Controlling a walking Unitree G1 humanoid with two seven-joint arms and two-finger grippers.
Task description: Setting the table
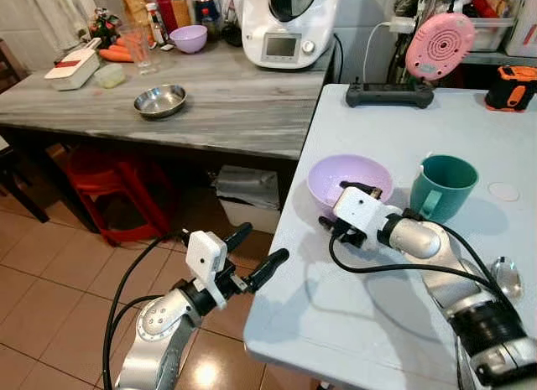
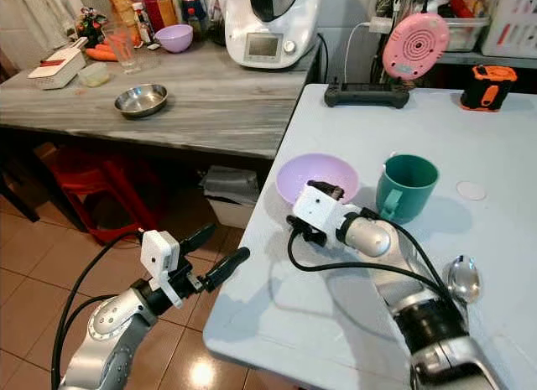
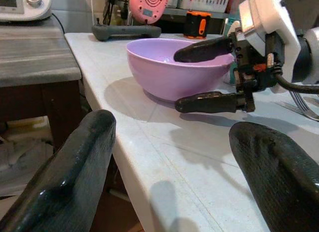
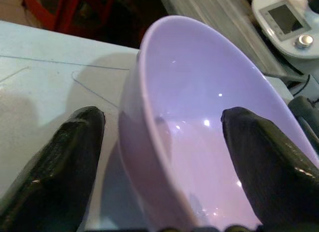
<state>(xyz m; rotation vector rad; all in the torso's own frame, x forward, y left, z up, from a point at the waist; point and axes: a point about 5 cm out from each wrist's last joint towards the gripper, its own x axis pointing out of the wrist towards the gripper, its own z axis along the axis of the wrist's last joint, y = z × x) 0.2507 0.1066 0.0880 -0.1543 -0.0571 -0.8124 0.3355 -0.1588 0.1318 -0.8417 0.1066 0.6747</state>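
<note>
Straddling the near rim of the lilac bowl [image 1: 348, 179], the right gripper [image 4: 159, 142] has fingers apart, one inside, one outside; bowl sits near the white table [image 1: 352, 323] edge, beside the green mug [image 1: 442, 187]; likely light, rigid, glossy plastic, so slippery; pinch the rim wall squarely; left gripper [image 1: 256, 254] spread, idle off-table.

Lilac bowl [image 1: 348, 176] upright, empty, its near rim between open fingers of right claw [image 1: 346, 210]; teal mug [image 1: 442, 187] upright just beyond, beside bowl.
</note>
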